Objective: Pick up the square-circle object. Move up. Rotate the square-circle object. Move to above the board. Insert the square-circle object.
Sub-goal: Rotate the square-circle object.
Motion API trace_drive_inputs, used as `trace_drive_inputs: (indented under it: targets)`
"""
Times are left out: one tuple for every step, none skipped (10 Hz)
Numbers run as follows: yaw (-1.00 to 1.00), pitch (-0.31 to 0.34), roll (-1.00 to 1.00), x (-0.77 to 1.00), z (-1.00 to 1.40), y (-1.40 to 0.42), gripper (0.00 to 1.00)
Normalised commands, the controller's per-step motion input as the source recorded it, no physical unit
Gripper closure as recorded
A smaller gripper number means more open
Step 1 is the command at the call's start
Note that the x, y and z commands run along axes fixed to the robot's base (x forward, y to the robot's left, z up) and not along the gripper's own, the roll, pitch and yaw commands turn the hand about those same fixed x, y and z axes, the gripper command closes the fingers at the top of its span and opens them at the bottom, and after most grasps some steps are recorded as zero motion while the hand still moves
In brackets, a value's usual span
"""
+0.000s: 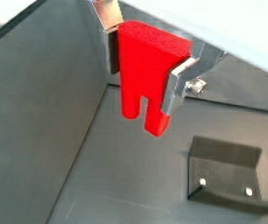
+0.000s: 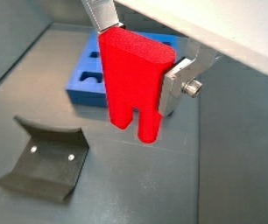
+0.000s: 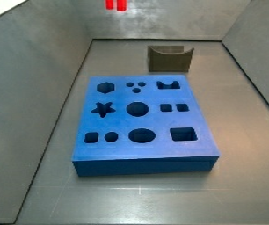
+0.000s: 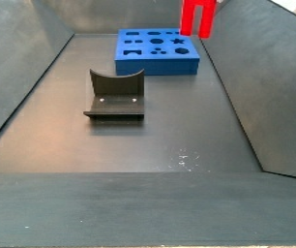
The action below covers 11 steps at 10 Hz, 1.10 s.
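A dark grey floor (image 4: 137, 145) is seen in both side views; it is shut in by grey walls (image 3: 49, 53) that lean outward; small pale scuffs (image 4: 183, 158) are seen on the floor; soft light is spread unevenly.

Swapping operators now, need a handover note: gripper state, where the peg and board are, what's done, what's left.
Gripper: shut on the square-circle object, raised well above the floor; both wrist views show the silver fingers clamping the red peg, prongs pointing down.
Board: flat on the floor, holes empty in both side views.
Grey holder: empty, on the floor apart from the board.
Done: pick and lift.
Left: move to above the board, then insert. Whether the rotation is finished, I cannot tell.
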Motion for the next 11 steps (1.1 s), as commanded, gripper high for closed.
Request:
trace_drive_inputs:
  targets:
    - [-1.0, 0.013, -0.01, 0.06, 0.0, 0.04, 1.0]
    - [-1.0, 0.014, -0.01, 0.06, -0.01, 0.03, 1.0]
    - [-1.0, 0.015, -0.01, 0.05, -0.01, 0.03, 1.0]
    - [-1.0, 0.016, -0.01, 0.05, -0.01, 0.03, 1.0]
    - [-1.0, 0.017, -0.01, 0.05, -0.01, 0.03, 1.0]
    - [-1.0, 0.018, -0.01, 0.05, -0.01, 0.03, 1.0]
    - [-1.0, 0.019, -0.01, 0.05, -0.01, 0.03, 1.0]
    - [-1.0, 0.02, -0.01, 0.05, -0.02, 0.03, 1.0]
    - [-1.0, 0.022, -0.01, 0.04, -0.02, 0.03, 1.0]
    - [-1.0, 0.023, -0.01, 0.04, -0.02, 0.03, 1.0]
    - [-1.0, 0.024, -0.01, 0.04, -0.02, 0.03, 1.0]
